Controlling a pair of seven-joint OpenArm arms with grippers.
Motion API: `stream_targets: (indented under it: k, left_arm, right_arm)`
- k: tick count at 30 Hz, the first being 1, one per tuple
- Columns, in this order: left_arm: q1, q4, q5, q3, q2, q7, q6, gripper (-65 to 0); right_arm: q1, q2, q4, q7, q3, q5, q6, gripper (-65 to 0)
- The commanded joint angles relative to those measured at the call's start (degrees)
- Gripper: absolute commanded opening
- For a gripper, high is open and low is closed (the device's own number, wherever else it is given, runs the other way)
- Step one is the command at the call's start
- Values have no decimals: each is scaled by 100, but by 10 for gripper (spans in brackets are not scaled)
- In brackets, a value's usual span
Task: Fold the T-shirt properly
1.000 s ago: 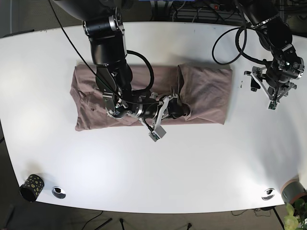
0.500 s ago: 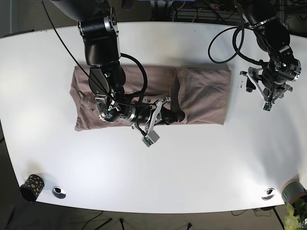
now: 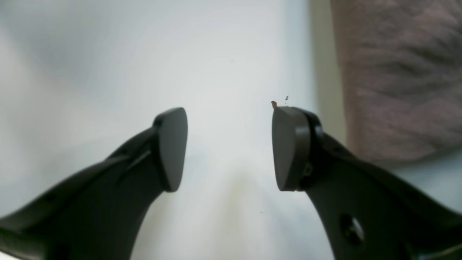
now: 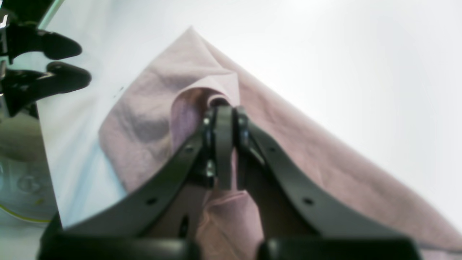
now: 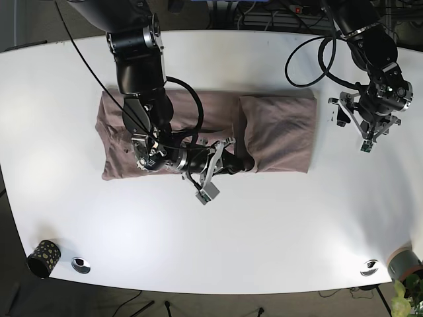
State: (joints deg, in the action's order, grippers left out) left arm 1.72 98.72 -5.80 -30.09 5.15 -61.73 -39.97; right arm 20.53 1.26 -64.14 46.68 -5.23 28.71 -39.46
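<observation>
The mauve T-shirt (image 5: pixel 277 132) lies across the white table (image 5: pixel 264 231), its right part folded over toward the middle. My right gripper (image 5: pixel 242 162) is at the shirt's front edge near the middle and is shut on a fold of the shirt. In the right wrist view the closed gripper (image 4: pixel 223 119) pinches a raised pleat of the shirt (image 4: pixel 325 162). My left gripper (image 5: pixel 345 113) hangs open and empty just right of the shirt. In the left wrist view the gripper (image 3: pixel 229 148) is over bare table, with the shirt's edge (image 3: pixel 397 72) at the upper right.
A dark spotted cup (image 5: pixel 43 257) and a metal disc (image 5: pixel 80 265) sit at the front left corner. Another disc (image 5: pixel 369 267) and a grey pot (image 5: pixel 404 264) are at the front right. Black cables (image 5: pixel 310 59) loop over the table's back right.
My right gripper has drawn the pinched fold a little to the left, and the folded right part has shifted left with it. The left gripper has moved slightly toward the shirt.
</observation>
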Motion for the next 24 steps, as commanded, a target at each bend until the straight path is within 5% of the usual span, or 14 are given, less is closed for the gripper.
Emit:
stream_targets:
  k: [1,10,18,24]
  left_arm:
    - [-97,93,-39,-2,61,77,-3,-306]
    - [-220,93,-39,376,0,77,-3,-306]
    - [-510,120,-31,393,-396,77,-3,-306]
    - [-809,102,4,525,-572,77,-3,-306]
  right_arm:
    - [149,-77,-8,-206,27,122,-54,-648]
    - [114,-192,-26,-39,1187,386,-54,-322]
    - [105,-666,-26,664,2356,1186,-54,-304]
    - [-71,-1431,-34,919,2743,1916,-54,-304]
